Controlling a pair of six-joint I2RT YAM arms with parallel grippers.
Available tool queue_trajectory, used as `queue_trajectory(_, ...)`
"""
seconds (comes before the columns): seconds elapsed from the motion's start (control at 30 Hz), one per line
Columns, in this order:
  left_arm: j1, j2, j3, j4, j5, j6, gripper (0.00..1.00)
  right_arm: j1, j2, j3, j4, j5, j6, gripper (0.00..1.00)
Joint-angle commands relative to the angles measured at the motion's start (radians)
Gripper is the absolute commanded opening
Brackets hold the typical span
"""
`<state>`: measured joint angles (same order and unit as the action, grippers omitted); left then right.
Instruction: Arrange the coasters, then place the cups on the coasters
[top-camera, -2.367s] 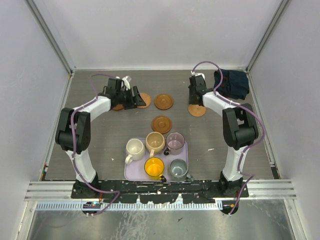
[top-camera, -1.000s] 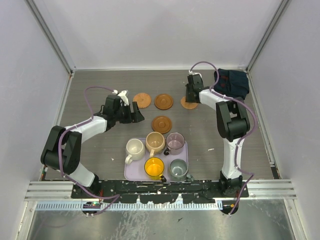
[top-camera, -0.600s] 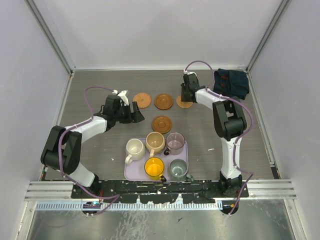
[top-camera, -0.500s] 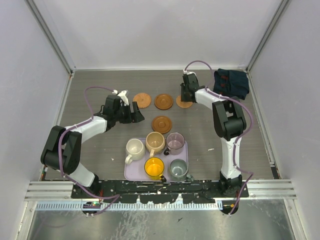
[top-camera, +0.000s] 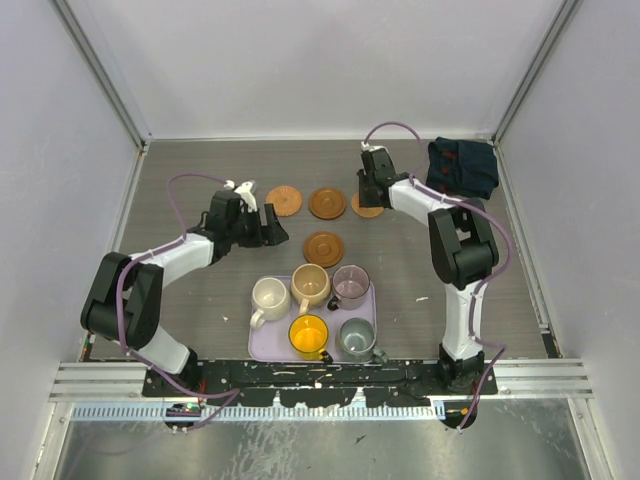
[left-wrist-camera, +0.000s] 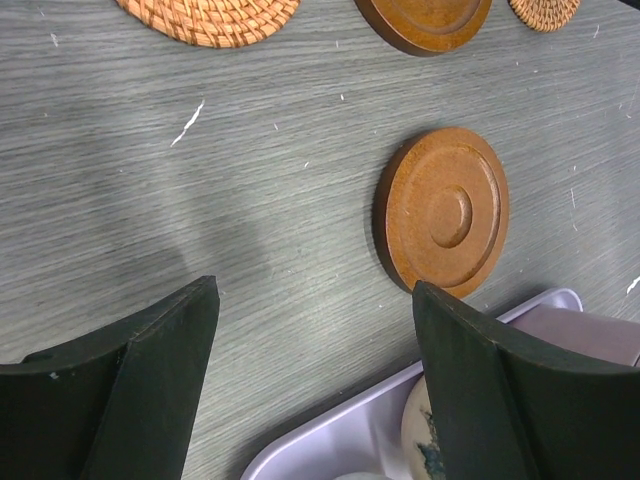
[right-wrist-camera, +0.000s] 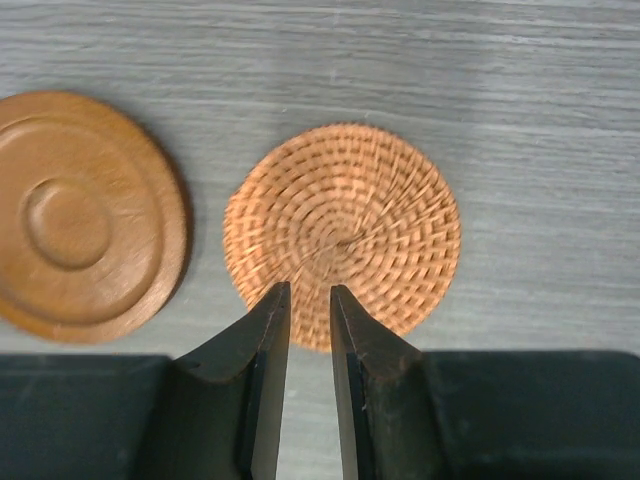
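Several coasters lie on the table: a woven one (top-camera: 284, 200), a brown one (top-camera: 327, 203) and a second woven one (top-camera: 367, 205) in a back row, and another brown one (top-camera: 323, 247) nearer the tray. My right gripper (top-camera: 368, 193) (right-wrist-camera: 310, 290) has its jaws nearly shut, tips down on the near part of that second woven coaster (right-wrist-camera: 345, 225), beside the brown coaster (right-wrist-camera: 85, 215). My left gripper (top-camera: 272, 230) (left-wrist-camera: 315, 290) hangs open and empty over bare table, left of the near brown coaster (left-wrist-camera: 445, 210). The cream (top-camera: 270, 297), tan (top-camera: 310, 285), mauve (top-camera: 351, 284), yellow (top-camera: 309, 335) and grey-green (top-camera: 357, 337) cups stand on the lavender tray (top-camera: 258, 348).
A dark folded cloth (top-camera: 462, 165) lies in the back right corner. The tray's corner (left-wrist-camera: 340, 440) sits just below my left fingers. Grey walls close the table on three sides.
My right gripper has slid left along the back row with the woven coaster under it, bringing it beside the brown coaster. My left arm drew back earlier and has since held still.
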<state>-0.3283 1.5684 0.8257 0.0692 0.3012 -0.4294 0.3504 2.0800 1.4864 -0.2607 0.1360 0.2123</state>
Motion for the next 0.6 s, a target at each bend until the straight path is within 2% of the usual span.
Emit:
queue_trajectory(0.0, -0.003, -0.059, -0.016, 0.055, 0.000, 0.002, 0.80, 0.048, -0.170, -0.038, 0.010, 0.017, -0.011, 0.29)
queue_trajectory(0.17, -0.004, -0.066, -0.035, 0.058, -0.001, -0.001, 0.80, 0.120, -0.208, -0.094, -0.012, 0.021, -0.020, 0.29)
queue_trajectory(0.57, -0.003, -0.056, -0.045, 0.065, 0.002, -0.020, 0.80, 0.248, -0.186, -0.194, -0.041, -0.044, 0.014, 0.28)
